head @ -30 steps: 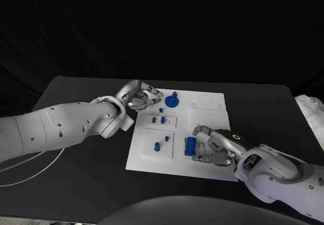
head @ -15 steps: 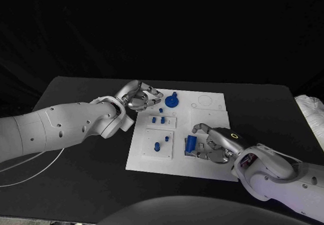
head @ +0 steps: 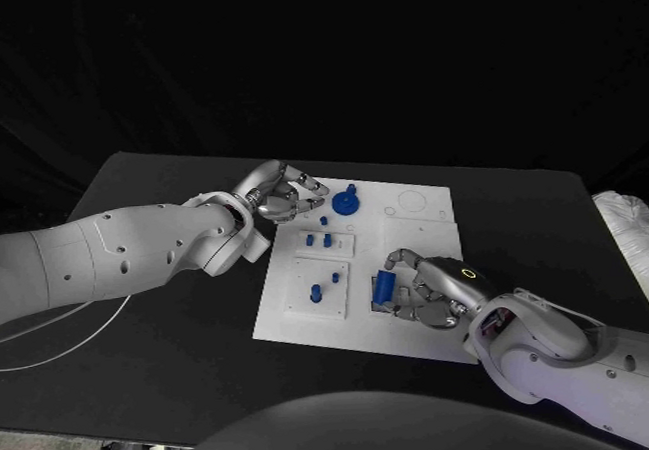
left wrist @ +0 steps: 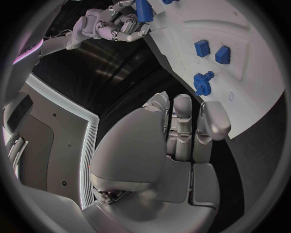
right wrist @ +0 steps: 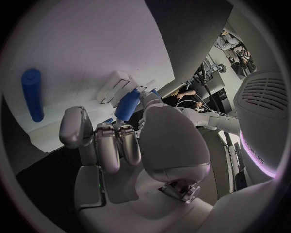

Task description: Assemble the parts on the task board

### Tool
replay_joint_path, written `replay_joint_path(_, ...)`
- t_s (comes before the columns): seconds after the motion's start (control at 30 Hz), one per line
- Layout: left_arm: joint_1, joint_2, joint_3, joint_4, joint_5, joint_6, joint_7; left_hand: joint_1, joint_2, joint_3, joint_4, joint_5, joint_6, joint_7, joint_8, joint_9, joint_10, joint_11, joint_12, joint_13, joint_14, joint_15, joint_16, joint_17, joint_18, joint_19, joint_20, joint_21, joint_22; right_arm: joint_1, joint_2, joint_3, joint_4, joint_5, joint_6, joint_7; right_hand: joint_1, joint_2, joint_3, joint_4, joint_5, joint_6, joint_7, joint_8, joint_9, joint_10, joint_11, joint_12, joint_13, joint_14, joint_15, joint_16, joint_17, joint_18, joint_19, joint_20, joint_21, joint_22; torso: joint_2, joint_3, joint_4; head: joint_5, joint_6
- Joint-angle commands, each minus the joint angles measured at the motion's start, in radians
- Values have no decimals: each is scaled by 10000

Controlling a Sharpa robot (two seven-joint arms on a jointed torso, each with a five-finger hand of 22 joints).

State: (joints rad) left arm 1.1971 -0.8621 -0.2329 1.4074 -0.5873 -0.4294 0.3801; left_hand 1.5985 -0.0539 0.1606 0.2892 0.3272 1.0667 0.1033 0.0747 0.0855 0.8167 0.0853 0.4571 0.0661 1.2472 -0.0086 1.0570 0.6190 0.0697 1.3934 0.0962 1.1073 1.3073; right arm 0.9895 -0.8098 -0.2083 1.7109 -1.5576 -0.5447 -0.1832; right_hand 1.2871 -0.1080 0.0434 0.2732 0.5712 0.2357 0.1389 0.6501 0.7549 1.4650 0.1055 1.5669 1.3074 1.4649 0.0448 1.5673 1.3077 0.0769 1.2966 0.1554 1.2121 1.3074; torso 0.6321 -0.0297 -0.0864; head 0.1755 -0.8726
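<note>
The white task board [head: 411, 221] lies mid-table. My left hand [head: 283, 195] hovers at its far-left corner with fingers curled in on nothing, just beside a blue gear [head: 346, 200]; the left wrist view shows the gear [left wrist: 203, 82] and two small blue blocks [left wrist: 202, 47] on the board [left wrist: 249, 73]. My right hand [head: 426, 295] hovers over the board's near right part and pinches a long blue block [head: 382, 288] between thumb and fingers. The right wrist view shows that block [right wrist: 128, 104] at the fingertips and a blue cylinder [right wrist: 32, 94] lying flat.
Small blue pegs [head: 318, 240] stand in a raised white plate, and further blue parts [head: 319, 289] sit in another nearer plate. A white cable [head: 63, 336] trails over the table's left side. A white bundle [head: 636, 241] lies off the right edge.
My right hand has shifted slightly toward the board's middle, its fingers staying as they were round the long blue block. The left hand has stayed still.
</note>
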Motion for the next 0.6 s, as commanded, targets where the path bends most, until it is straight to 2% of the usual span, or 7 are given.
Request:
replay_joint_path(0.03, -5, 16, 6, 19, -33, 182, 26, 73, -6, 68, -8, 33, 11, 43, 56, 16, -19, 53, 33, -8, -81, 16, 41, -13, 207, -26, 27, -60, 1418, -19, 15, 0, 16, 81, 251, 156, -42, 17, 28, 28, -33, -65, 522, 37, -15, 1058, -1, 39, 2634, 1059, 22, 35, 2631, 183, -80, -3, -56, 1368, 2, -3, -8, -6, 0)
replay_joint_path(0.1, -7, 21, 6, 17, -34, 200, 27, 79, -1, 74, -9, 36, 9, 44, 56, 16, -20, 54, 33, -9, -83, 17, 40, -15, 208, -28, 28, -66, 1417, -24, 24, 0, 21, 77, 267, 152, -9, -9, 24, -20, -264, -156, 521, 67, -79, 1058, -8, 39, 2634, 1059, 14, 35, 2631, 183, -85, -10, -64, 1367, -2, -4, -1, -13, 0)
replay_joint_path(0.17, -12, 25, 6, 13, -34, 227, 23, 86, 5, 81, -9, 40, 7, 45, 55, 16, -20, 55, 33, -9, -85, 19, 40, -18, 209, -31, 29, -74, 1416, -29, 34, 0, 26, 58, 302, 134, 21, -15, -22, -79, -1178, -264, 527, 170, -219, 1058, 6, 39, 2634, 1059, 19, 35, 2631, 181, -90, -13, -75, 1367, -5, -1, 2, -20, 0)
replay_joint_path(0.27, -21, 29, 6, 8, -34, 252, 14, 86, 5, 81, -9, 40, 7, 45, 55, 16, -20, 55, 33, -9, -85, 19, 40, -18, 209, -31, 29, -74, 1416, -33, 54, 0, 18, 30, 358, 94, 53, -28, -71, -126, -1760, -329, 542, 288, -368, 1058, 17, 39, 2634, 1059, 31, 35, 2631, 182, -93, -3, -88, 1365, -1, 3, 2, -23, 0)
replay_joint_path(0.43, -32, 36, 6, 2, -34, 272, 15, 94, 19, 93, -6, 46, 6, 49, 56, 16, -20, 59, 33, -10, -89, 23, 39, -23, 209, -32, 31, -77, 1415, -37, 85, 0, -20, 2, 425, 33, 93, -36, -114, -157, -2234, -371, 555, 404, -508, 1058, 34, 39, 2634, 1059, 46, 35, 2631, 182, -90, 9, -95, 1365, -8, 1, 10, -34, 0)
replay_joint_path(0.53, -36, 36, 6, 0, -34, 284, 13, 95, 32, 101, -2, 50, 9, 53, 59, 18, -19, 63, 34, -10, -92, 27, 39, -24, 210, -35, 33, -86, 1414, -39, 96, 0, -36, -13, 438, -6, 152, -10, -92, -192, -2227, -368, 556, 446, -539, 1058, 37, 39, 2634, 1059, 50, 35, 2631, 182, -89, 13, -97, 1365, 2, 7, 6, -26, 0)
replay_joint_path(0.6, -39, 33, 6, -1, -34, 286, 13, 93, 48, 110, 4, 56, 12, 56, 61, 19, -18, 67, 34, -10, -93, 33, 41, -25, 209, -33, 36, -83, 1415, -40, 106, 0, -47, -27, 443, -50, 234, 36, -57, -249, -2079, -365, 557, 519, -590, 1058, 42, 39, 2634, 1059, 55, 35, 2631, 184, -90, 18, -104, 1364, 0, 4, -3, -20, 0)
